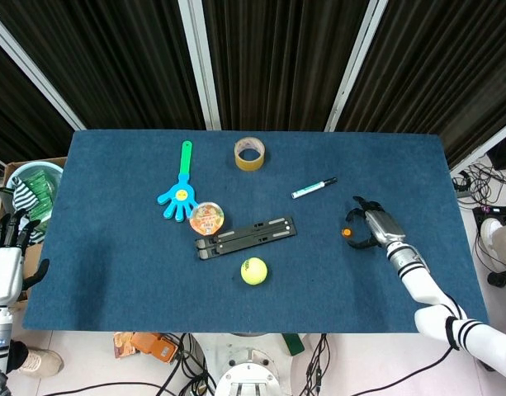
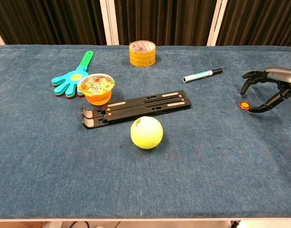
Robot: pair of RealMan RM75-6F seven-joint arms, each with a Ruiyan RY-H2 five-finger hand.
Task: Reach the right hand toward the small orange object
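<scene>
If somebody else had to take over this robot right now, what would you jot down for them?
Right hand: fingers spread and curved, arched around the small orange disc, holding nothing. From these views I cannot tell if a fingertip touches it.
Left hand: off the table's left edge, fingers apart, holding nothing.
The orange disc lies flat on the blue table, below the marker.
Done: the reach has practically arrived.
Left: close the fingers on the disc, if a grasp is wanted.
</scene>
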